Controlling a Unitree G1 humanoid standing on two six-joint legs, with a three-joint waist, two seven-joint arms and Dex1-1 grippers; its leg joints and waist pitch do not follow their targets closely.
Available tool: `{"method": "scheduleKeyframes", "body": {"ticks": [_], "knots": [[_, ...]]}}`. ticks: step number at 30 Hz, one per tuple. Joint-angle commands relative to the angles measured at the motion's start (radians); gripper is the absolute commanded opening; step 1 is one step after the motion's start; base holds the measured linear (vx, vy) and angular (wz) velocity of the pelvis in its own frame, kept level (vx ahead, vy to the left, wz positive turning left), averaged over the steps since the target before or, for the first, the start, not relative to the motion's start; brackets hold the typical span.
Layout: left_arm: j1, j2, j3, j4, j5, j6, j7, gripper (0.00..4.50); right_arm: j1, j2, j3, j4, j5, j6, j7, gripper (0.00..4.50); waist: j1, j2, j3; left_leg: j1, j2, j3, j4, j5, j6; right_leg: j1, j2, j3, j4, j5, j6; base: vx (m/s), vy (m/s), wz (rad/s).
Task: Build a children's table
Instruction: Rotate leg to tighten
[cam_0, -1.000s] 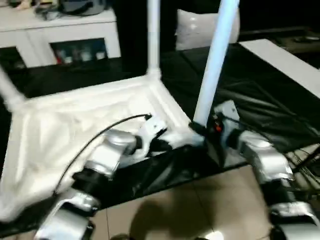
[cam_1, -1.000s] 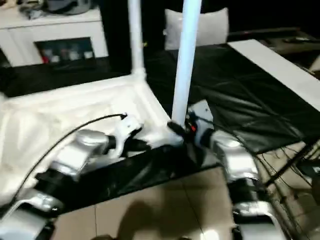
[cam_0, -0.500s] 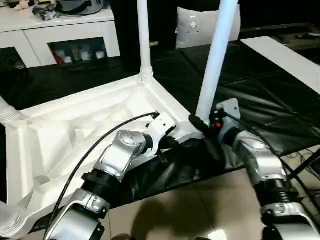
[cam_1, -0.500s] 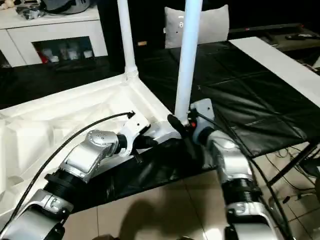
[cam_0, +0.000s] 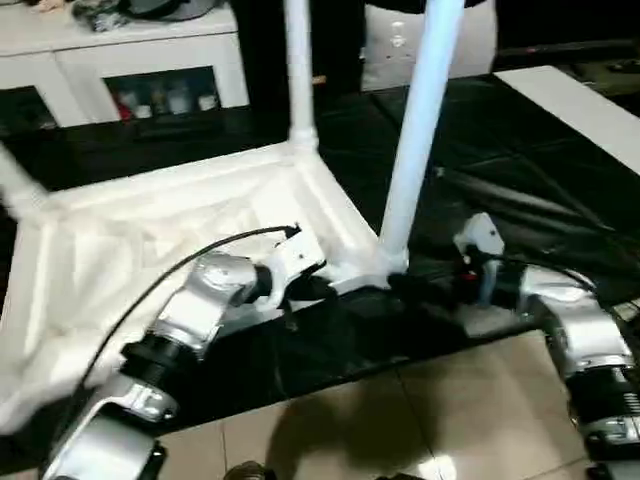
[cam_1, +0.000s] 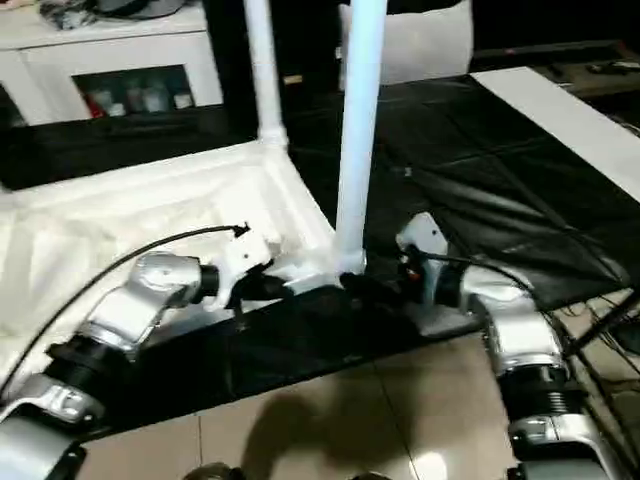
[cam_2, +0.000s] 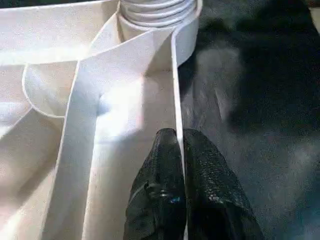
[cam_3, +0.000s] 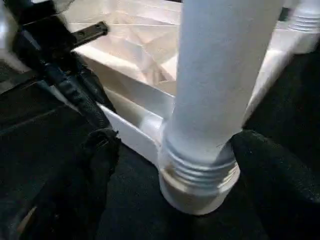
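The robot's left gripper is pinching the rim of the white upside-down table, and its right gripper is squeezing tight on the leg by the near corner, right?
Not quite. The left gripper does pinch the tabletop's rim, but the right gripper is not squeezing. In the right wrist view its fingers stand open on either side of the leg, apart from it.

one upturned white tabletop (cam_0: 150, 240), three white legs (cam_0: 415, 130) standing in it, and two grippers.
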Motion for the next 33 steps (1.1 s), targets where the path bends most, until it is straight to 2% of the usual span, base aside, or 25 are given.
{"method": "scheduleKeyframes", "body": {"ticks": [1,2,3,5,6,9,10,12,15,16,22,23,26,33], "knots": [[-0.001,0.004,-0.045,-0.034,-0.015,-0.056,-0.087,0.00,-0.027,-0.011,0.015,-0.011,0.025,-0.006,0.061,3.96,0.004,-0.020,-0.072,0.013,0.030,-0.001,-0.058,-0.151,0.112,0.059,-0.054,0.047,-0.069,-0.150,-0.241,0.000,0.000,0.00],[-0.001,0.004,-0.045,-0.034,-0.015,-0.056,-0.087,0.00,-0.027,-0.011,0.015,-0.011,0.025,-0.006,0.061,3.96,0.004,-0.020,-0.072,0.013,0.030,-0.001,-0.058,-0.151,0.112,0.059,-0.054,0.047,-0.069,-0.150,-0.241,0.000,0.000,0.00],[0.000,0.030,-0.061,-0.031,-0.018,-0.083,-0.144,0.00,-0.039,-0.024,0.020,0.003,0.019,-0.013,0.089,3.96,0.012,-0.014,-0.073,0.014,0.032,-0.002,-0.058,-0.148,0.109,0.057,-0.056,0.047,-0.067,-0.154,-0.243,0.000,0.000,0.00],[-0.002,0.042,-0.068,-0.024,-0.017,-0.104,-0.169,0.00,-0.042,-0.035,0.029,0.011,0.014,-0.019,0.108,3.96,0.016,-0.014,-0.072,0.016,0.033,-0.001,-0.058,-0.151,0.102,0.055,-0.056,0.049,-0.066,-0.157,-0.242,0.000,0.000,0.00],[-0.002,0.042,-0.068,-0.024,-0.017,-0.104,-0.169,0.00,-0.042,-0.035,0.029,0.011,0.014,-0.019,0.108,3.96,0.022,-0.015,-0.072,0.019,0.034,0.001,-0.057,-0.160,0.098,0.053,-0.057,0.050,-0.068,-0.166,-0.241,0.000,0.000,0.00],[-0.015,0.070,-0.084,0.001,-0.010,-0.152,-0.227,0.00,-0.045,-0.061,0.050,0.020,0.013,-0.016,0.162,3.96,0.031,-0.017,-0.072,0.016,0.033,0.000,-0.058,-0.163,0.090,0.056,-0.059,0.050,-0.068,-0.189,-0.229,0.000,0.000,0.00],[-0.020,0.077,-0.089,0.009,-0.009,-0.166,-0.243,0.00,-0.045,-0.066,0.051,0.017,0.021,-0.008,0.186,3.70,0.031,-0.019,-0.072,0.015,0.033,0.000,-0.059,-0.164,0.086,0.057,-0.059,0.050,-0.068,-0.193,-0.223,0.000,0.000,0.00],[-0.021,0.081,-0.092,0.013,-0.010,-0.175,-0.256,0.00,-0.044,-0.069,0.052,0.013,0.031,0.004,0.209,3.61,0.034,-0.022,-0.073,0.015,0.033,0.000,-0.058,-0.168,0.085,0.057,-0.059,0.051,-0.068,-0.201,-0.218,0.000,0.000,0.00],[-0.021,0.089,-0.098,0.015,-0.012,-0.188,-0.274,0.00,-0.041,-0.079,0.059,0.000,0.047,0.024,0.255,3.43,0.037,-0.020,-0.075,0.015,0.034,-0.001,-0.057,-0.156,0.089,0.056,-0.058,0.050,-0.065,-0.188,-0.221,0.000,0.000,0.00],[-0.020,0.093,-0.101,0.017,-0.010,-0.194,-0.280,0.00,-0.038,-0.084,0.064,-0.010,0.055,0.037,0.276,3.18,0.039,-0.020,-0.076,0.015,0.034,0.000,-0.056,-0.147,0.090,0.055,-0.058,0.051,-0.063,-0.175,-0.225,0.000,0.000,0.00],[-0.020,0.098,-0.104,0.027,-0.010,-0.212,-0.291,0.00,-0.039,-0.091,0.076,-0.009,0.067,0.052,0.306,2.70,0.043,-0.020,-0.076,0.014,0.033,-0.001,-0.055,-0.146,0.089,0.056,-0.058,0.049,-0.063,-0.180,-0.227,0.000,0.000,0.00],[-0.022,0.097,-0.104,0.031,-0.010,-0.215,-0.294,0.00,-0.040,-0.091,0.080,-0.005,0.067,0.055,0.313,2.70,0.042,-0.025,-0.076,0.014,0.033,0.000,-0.055,-0.146,0.089,0.057,-0.058,0.049,-0.063,-0.183,-0.225,0.000,0.000,0.00],[-0.024,0.096,-0.105,0.038,-0.011,-0.221,-0.297,0.00,-0.042,-0.086,0.082,0.003,0.068,0.063,0.325,2.31,0.043,-0.023,-0.076,0.014,0.032,0.000,-0.054,-0.147,0.085,0.055,-0.059,0.050,-0.064,-0.197,-0.220,0.000,0.000,0.00],[-0.020,0.084,-0.099,0.036,-0.020,-0.209,-0.294,0.00,-0.020,-0.071,0.086,-0.028,0.090,0.100,0.332,2.00,0.045,-0.023,-0.077,0.014,0.033,0.000,-0.053,-0.136,0.086,0.056,-0.059,0.050,-0.062,-0.181,-0.222,0.000,0.000,0.00]]}}
